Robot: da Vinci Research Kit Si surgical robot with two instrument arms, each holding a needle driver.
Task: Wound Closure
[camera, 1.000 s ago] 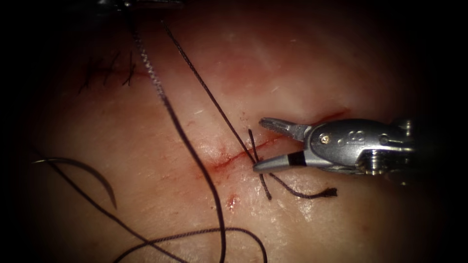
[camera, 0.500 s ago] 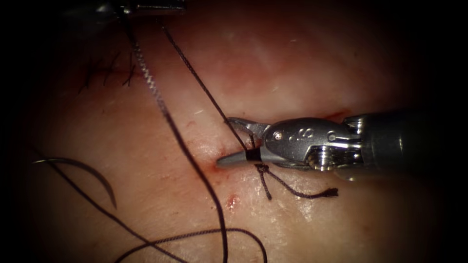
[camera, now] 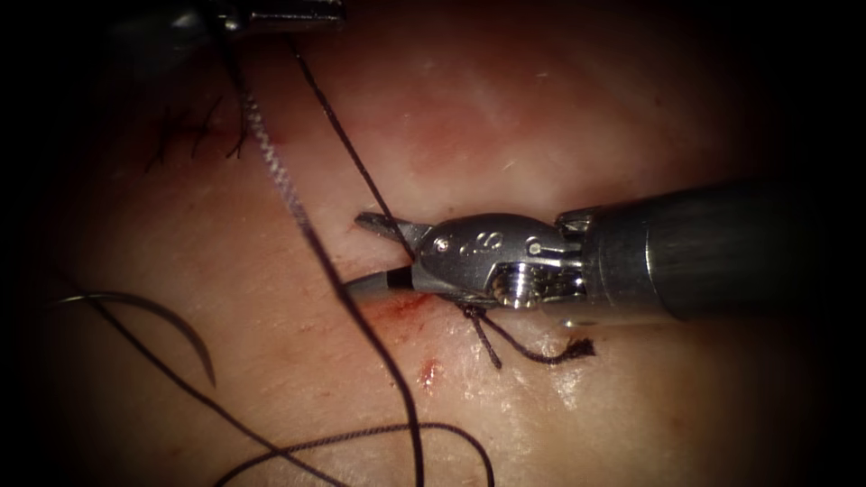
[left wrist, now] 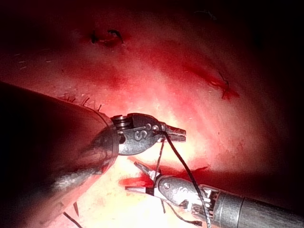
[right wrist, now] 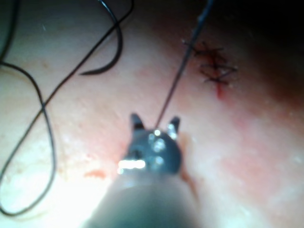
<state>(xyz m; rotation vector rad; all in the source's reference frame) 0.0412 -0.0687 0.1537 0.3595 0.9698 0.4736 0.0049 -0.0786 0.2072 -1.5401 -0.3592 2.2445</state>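
Underneath everything lies the tissue, a pale, glistening slab with pink mottling, brightest in the middle of the endoscope view and falling off into darkness at the edges. The cut runs slantwise across it, marked by a smear of red fluid just below.

The right arm's tool comes in from the right, its dark shaft lying low over the tissue and its jaws spread apart over the cut. A taut strand of thread passes between the parted jaws, and they hold nothing. The right wrist view shows the same: the two jaw tips stand apart with the thread running up from between them.

The left arm's tool sits at the top edge of the endoscope view, pinching the thread. In the left wrist view its jaws are pressed together on the thread, which drops from them to the right arm's tool below.

The needle lies free on the tissue well to the left of the cut, in neither tool and not in the tissue, its curve arching upward. Loose thread trails from it and loops across the lower surface. A short cut end of thread with a frayed tip rests just below the right tool. An earlier row of stitches shows dimly at the upper left.
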